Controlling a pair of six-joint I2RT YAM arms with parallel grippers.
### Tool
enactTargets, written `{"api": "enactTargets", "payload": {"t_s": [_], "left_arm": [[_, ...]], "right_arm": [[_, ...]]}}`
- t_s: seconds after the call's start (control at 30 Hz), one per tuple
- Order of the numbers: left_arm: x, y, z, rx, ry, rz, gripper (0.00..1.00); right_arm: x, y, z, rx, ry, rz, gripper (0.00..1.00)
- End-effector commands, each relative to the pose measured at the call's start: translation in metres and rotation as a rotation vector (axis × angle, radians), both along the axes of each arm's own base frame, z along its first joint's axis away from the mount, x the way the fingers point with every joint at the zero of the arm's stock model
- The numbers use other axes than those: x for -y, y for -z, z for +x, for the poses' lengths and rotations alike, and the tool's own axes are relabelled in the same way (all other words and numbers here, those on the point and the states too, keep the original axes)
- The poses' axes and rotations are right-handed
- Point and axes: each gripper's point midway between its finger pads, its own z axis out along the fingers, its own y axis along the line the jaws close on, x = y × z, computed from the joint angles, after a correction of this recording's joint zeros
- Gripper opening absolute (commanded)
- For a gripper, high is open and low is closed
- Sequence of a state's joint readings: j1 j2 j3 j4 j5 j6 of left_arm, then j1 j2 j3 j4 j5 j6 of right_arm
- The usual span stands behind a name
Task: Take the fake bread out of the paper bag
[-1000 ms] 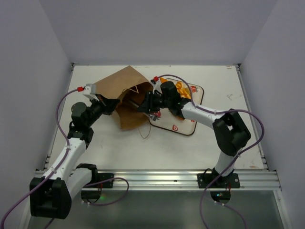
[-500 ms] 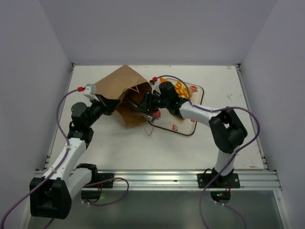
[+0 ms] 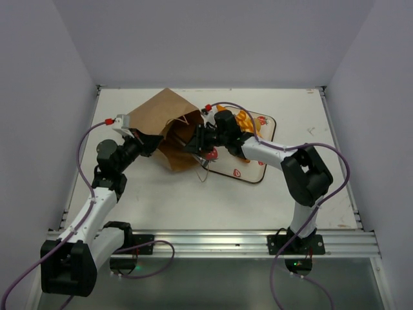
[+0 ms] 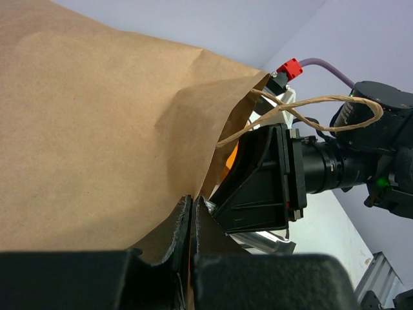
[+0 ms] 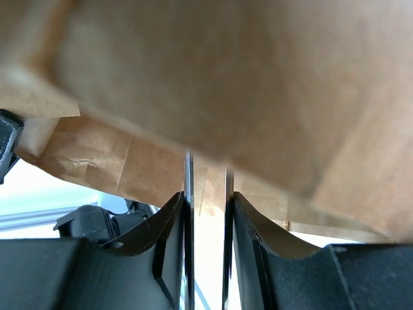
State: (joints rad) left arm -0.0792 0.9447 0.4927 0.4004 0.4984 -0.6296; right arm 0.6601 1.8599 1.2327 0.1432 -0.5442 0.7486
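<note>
The left gripper [image 4: 191, 208] is pressed together on the near wall of the paper bag [image 4: 97, 129], with a fold of brown paper pinched between its fingertips just beside the bag's open edge. The bag lies on its side on the table [image 3: 297, 116], its body running away from this gripper and its mouth turned toward the other arm. Ahead of the pinch, a thin string handle [image 4: 310, 106] loops out of the mouth and crosses in front of the right arm's black wrist. An orange patch shows between the bag's edge and that wrist, but what it belongs to cannot be determined. The right gripper [image 5: 206, 206] is at the bag's mouth, its fingers [image 5: 169, 232] standing slightly apart with a narrow gap and nothing seen clamped between them. Brown paper fills the wrist view above and ahead of them. Whether any piece lies inside the bag cannot be told. Behind the right gripper, beside its wrist, a strawberry-print tray [image 3: 255, 169] lies flat on the table. The visible fake bread [image 3: 244, 120] rests on the tray's far part, partly hidden by the arm.
</note>
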Motion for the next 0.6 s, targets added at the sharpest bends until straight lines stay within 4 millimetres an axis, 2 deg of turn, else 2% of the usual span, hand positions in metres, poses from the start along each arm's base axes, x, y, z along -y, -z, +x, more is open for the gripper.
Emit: {"api": "enactTargets", "payload": {"t_s": [0.0, 0.13, 0.33, 0.57], "left_arm": [[0.007, -0.022, -0.006, 0.082, 0.048, -0.027, 0.02], [0.003, -0.017, -0.002, 0.079, 0.021, -0.005, 0.02], [-0.006, -0.011, 0.009, 0.059, -0.032, 0.01, 0.02], [-0.016, -0.008, 0.022, 0.052, -0.096, 0.024, 0.02]], "right_arm": [[-0.008, -0.028, 0.01, 0.061, -0.018, 0.065, 0.12], [-0.003, -0.032, 0.011, 0.075, -0.019, 0.079, 0.01], [0.011, -0.046, 0.016, 0.112, -0.005, 0.095, 0.0], [0.023, -0.048, 0.015, 0.117, -0.003, 0.093, 0.0]]}}
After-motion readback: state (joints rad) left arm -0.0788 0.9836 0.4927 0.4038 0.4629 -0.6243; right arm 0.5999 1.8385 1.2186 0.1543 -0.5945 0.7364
